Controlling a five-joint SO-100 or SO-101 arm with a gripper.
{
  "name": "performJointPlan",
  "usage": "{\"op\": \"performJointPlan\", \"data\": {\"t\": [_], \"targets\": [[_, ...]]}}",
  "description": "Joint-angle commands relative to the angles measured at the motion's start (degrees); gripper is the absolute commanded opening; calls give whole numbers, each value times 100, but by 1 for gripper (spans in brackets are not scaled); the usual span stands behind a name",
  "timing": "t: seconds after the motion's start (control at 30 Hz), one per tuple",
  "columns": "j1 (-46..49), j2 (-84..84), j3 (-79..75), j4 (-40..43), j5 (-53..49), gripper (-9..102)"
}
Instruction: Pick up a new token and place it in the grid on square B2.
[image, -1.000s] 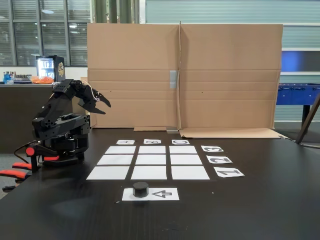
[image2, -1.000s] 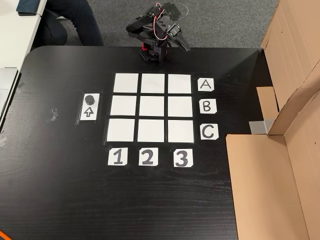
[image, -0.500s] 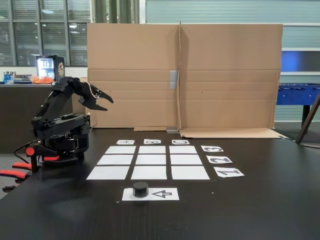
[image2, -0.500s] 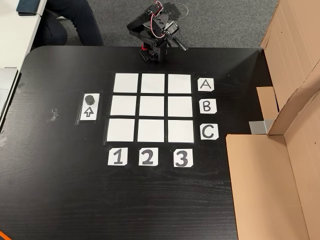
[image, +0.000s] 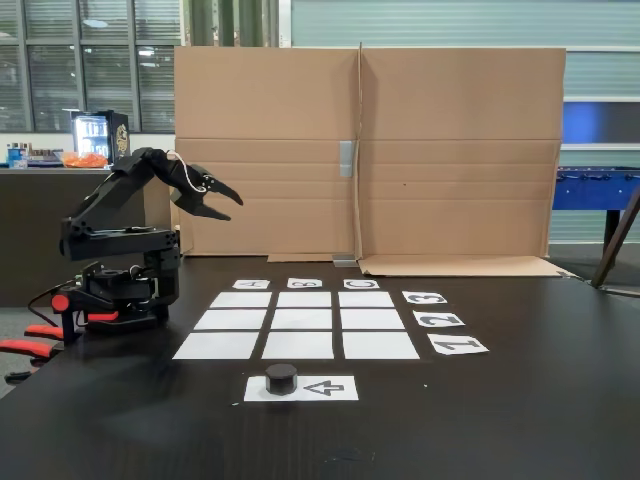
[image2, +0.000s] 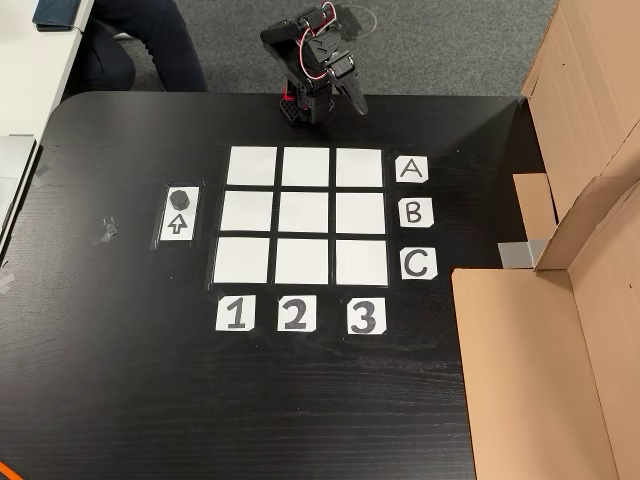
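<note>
The token (image: 281, 378) is a small black puck resting on the left end of a white sheet printed with an arrow (image: 325, 388); from above, the token (image2: 180, 197) lies left of the grid. The grid (image: 300, 345) (image2: 250, 165) is nine white rectangles, all bare. Square B2 (image: 303, 319) (image2: 304, 213) is the centre one. My gripper (image: 233, 203) (image2: 355, 100) hangs in the air off the grid's A side, well above the table and far from the token. Its jaws stand slightly apart with nothing between them.
Labels A, B, C (image2: 414, 212) and 1, 2, 3 (image2: 294, 314) border the grid. A cardboard wall (image: 400, 150) (image2: 560, 350) stands along the table's far side. From above, a person's legs (image2: 150, 40) are left of the arm's base (image: 120, 290). A tape scrap (image2: 105, 230) lies left of the arrow sheet.
The arm has unfolded and stretched forward, carrying the gripper a little higher and nearer to the grid. The token and the sheets have not moved.
</note>
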Motion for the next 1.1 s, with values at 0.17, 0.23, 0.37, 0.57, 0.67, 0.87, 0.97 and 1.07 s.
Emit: {"op": "performJointPlan", "data": {"t": [0.17, 0.23, 0.37, 0.57, 0.67, 0.87, 0.97, 1.07], "targets": [[1257, -1055, -932, -53, -44, 15], [1556, -1266, -1046, -105, -44, 15], [2232, -1714, -1389, -105, -44, 15], [3542, -2610, -2145, -105, -62, 15], [4166, -3103, -2452, -105, -62, 15], [5045, -4113, -2742, -167, -70, 15], [5379, -4623, -2821, -308, -70, 16], [5695, -5106, -2988, -501, -70, 16]]}}
